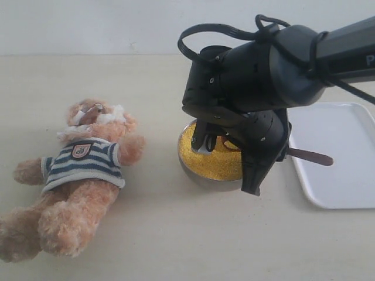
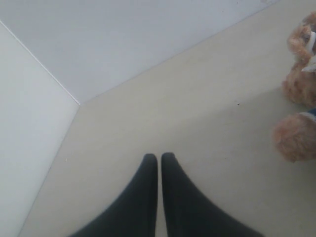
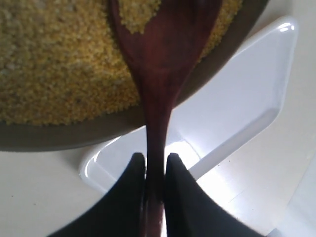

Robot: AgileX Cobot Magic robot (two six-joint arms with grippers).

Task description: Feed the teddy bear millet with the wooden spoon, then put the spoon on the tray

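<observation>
You've got the bowl [image 1: 196,172] sitting near the middle of the table [image 1: 176,234], with the millet [image 1: 220,164] inside it. Well off to the bowl's left, the teddy bear [image 1: 82,181] lies on its back on the table, head toward the back, legs toward the front. Just right of the bowl sits the tray [image 1: 345,175], flat on the table; whether it touches the bowl, you can't tell. The spoon [image 1: 313,157] has its head over the millet, a little millet lying in it, and its handle runs out past the bowl's right rim, above the tray. Your right gripper [image 3: 154,163] hangs over the bowl's right side, handle between its fingers.
</observation>
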